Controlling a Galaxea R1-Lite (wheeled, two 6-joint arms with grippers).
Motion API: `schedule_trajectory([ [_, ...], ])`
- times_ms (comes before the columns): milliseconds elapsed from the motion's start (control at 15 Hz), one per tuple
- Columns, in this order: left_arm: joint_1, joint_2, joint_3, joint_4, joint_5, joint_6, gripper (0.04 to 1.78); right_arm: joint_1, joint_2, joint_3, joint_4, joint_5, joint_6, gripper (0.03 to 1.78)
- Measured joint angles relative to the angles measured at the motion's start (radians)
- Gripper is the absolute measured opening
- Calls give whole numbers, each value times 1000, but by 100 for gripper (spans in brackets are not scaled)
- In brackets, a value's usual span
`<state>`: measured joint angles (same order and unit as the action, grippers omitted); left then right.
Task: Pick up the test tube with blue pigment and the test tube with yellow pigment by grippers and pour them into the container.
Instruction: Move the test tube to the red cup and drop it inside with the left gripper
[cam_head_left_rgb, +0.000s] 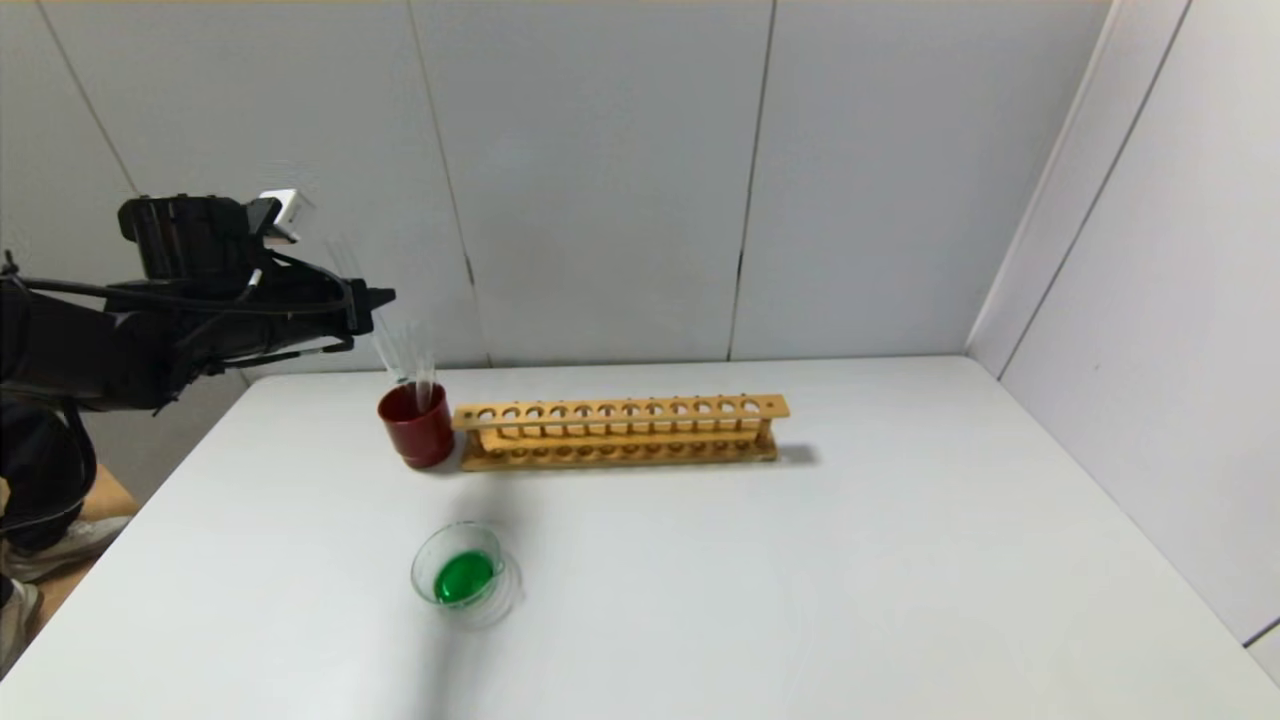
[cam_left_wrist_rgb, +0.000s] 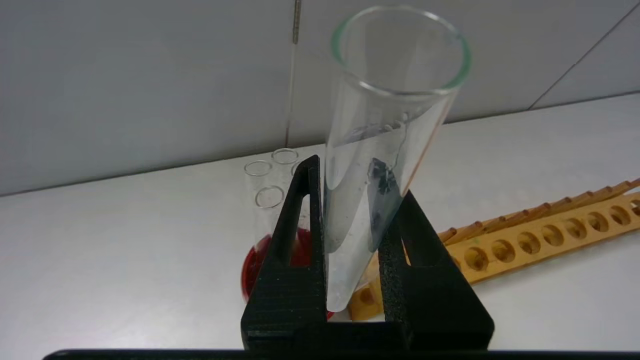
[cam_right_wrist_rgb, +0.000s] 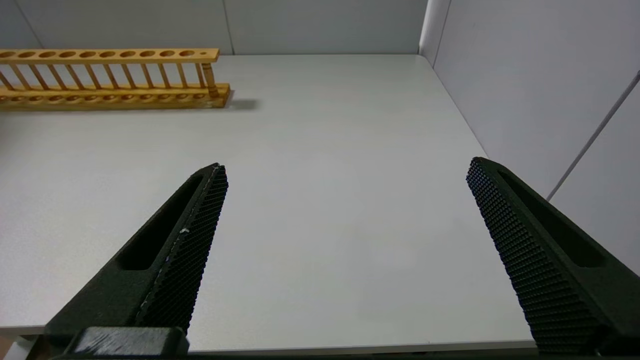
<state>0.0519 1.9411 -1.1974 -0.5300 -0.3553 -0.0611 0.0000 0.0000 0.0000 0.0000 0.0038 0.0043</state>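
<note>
Left gripper (cam_left_wrist_rgb: 350, 280), clamped on an emptied clear tube (cam_left_wrist_rgb: 380, 165), hangs above and just in front of the red cup (cam_head_left_rgb: 416, 428); right gripper (cam_right_wrist_rgb: 345, 250), jaws wide apart and holding nothing, sits parked over bare table near the right wall.

Largest to smallest:
Table (cam_head_left_rgb: 900, 560), white, bears everything.
Rack (cam_head_left_rgb: 620, 432), wooden, every visible hole vacant, stands just right of the cup and almost touching it.
Cup, dark red, holds at least four colourless tubes (cam_left_wrist_rgb: 270, 197) leaning together.
Dish (cam_head_left_rgb: 465, 577), clear glass, near the front edge and well apart from the cup, contains a green pool, which suggests both pigments are already poured.
Held tube, mouth up and tilted, carries only droplets; whether it was the blue or the yellow one cannot be told.

Likely hazards: the tilted tube may strike the rims of the tubes already in the cup on descent and tip them; an early release could let the glass fall beside the cup and roll; residual drops may spot the table.
</note>
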Motion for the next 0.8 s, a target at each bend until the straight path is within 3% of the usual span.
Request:
schedule_trajectory([
  [333, 17, 69, 50, -169, 9, -10, 34, 0, 0, 0, 0, 0, 0, 175],
  [800, 26, 119, 130, -300, 9, -40, 34, 0, 0, 0, 0, 0, 0, 175],
])
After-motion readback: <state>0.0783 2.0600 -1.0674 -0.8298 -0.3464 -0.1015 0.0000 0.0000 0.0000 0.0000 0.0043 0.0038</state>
